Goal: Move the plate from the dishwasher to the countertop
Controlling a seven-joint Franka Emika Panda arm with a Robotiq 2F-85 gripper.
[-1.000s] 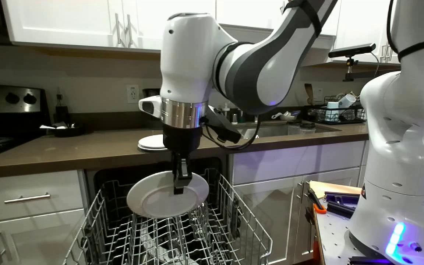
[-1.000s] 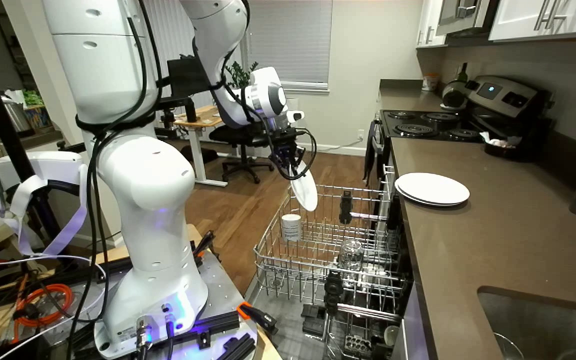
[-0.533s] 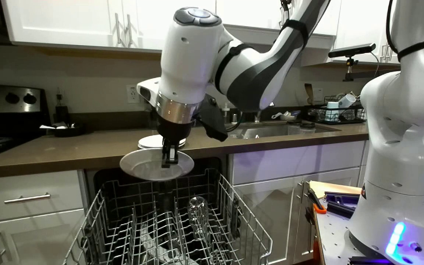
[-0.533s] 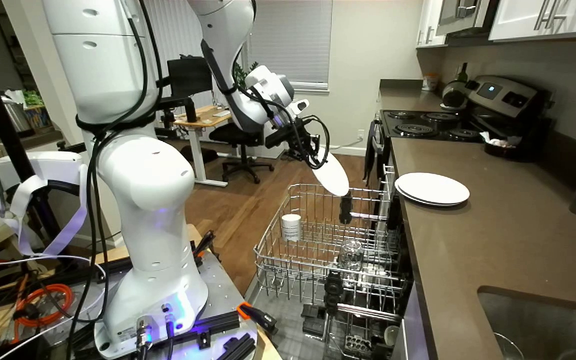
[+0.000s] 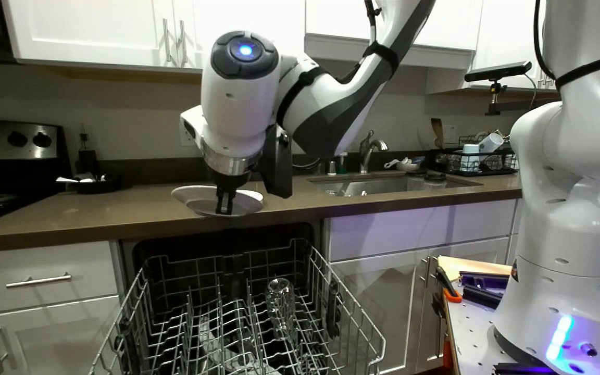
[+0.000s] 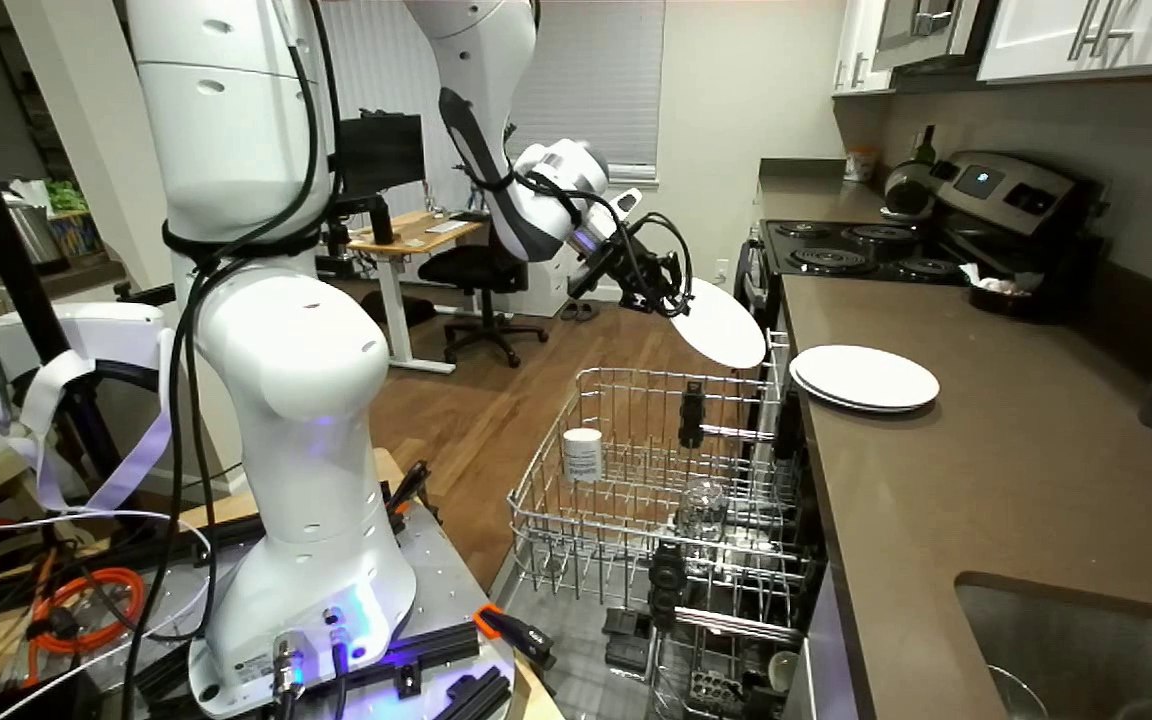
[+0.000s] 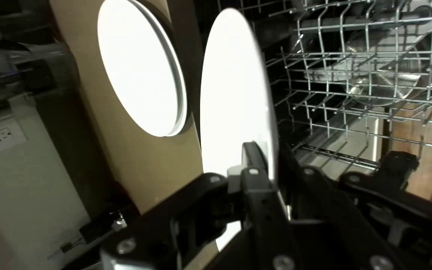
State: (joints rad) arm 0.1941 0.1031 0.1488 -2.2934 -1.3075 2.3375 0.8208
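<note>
My gripper point(image 5: 224, 207) is shut on the rim of a white plate point(image 5: 196, 198), with one finger on each face. In an exterior view the plate point(image 6: 721, 325) is tilted, in the air above the far end of the dishwasher's wire rack point(image 6: 576, 520), beside the counter's front edge. In the wrist view the plate point(image 7: 231, 93) hides part of the rack and of the countertop point(image 7: 152, 165). A stack of white plates point(image 6: 864, 376) lies flat on the countertop point(image 6: 1036, 450), just beyond the held plate. The held plate partly covers this stack point(image 5: 252, 197) in an exterior view.
A white cup point(image 6: 583, 455) and a clear glass point(image 5: 280, 302) stand in the rack. The counter's front edge point(image 5: 289, 212) runs beside the rack. A sink point(image 5: 378, 186) is set in the counter, the stove point(image 6: 856, 240) is at its far end, and upper cabinets point(image 5: 97, 31) hang above.
My gripper has carried the plate up out of the rack area and toward the countertop. The plate has tilted flatter. The stack and rack have not moved.
</note>
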